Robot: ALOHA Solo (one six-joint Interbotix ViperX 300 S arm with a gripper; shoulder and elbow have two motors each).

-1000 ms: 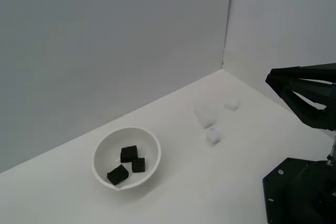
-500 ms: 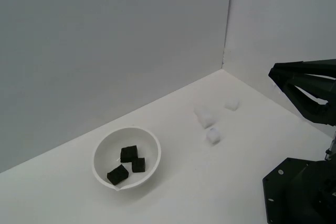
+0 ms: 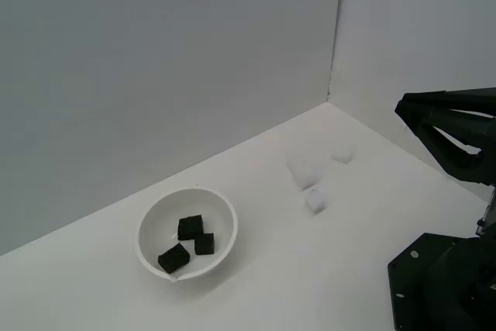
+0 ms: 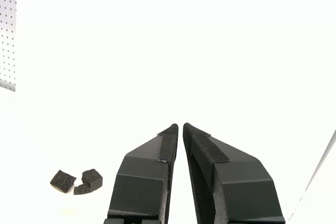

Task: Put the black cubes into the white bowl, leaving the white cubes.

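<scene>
The white bowl [image 3: 226, 215] stands at the exterior view's lower left and holds three black cubes [image 3: 191, 227], [image 3: 204, 244], [image 3: 173, 257]. White cubes lie apart from it toward the exterior view's right: one [image 3: 315, 200], a fainter one [image 3: 303, 174], and another [image 3: 342, 155] farther back. My gripper [image 3: 400, 111] hangs in the air at the exterior view's right edge, well away from bowl and cubes. In the wrist view the gripper [image 4: 179, 126] has its tips together with nothing between them, and black cubes [image 4: 76, 181] show far off in washed-out white.
Grey walls meet in a corner [image 3: 335, 75] behind the white cubes. The arm's black base [image 3: 442, 284] fills the exterior view's lower right. The white table surface [image 3: 310, 269] runs between bowl and base.
The gripper rose slightly and drew a little toward the exterior view's right a second ago, then held nearly still. Bowl and cubes have not moved.
</scene>
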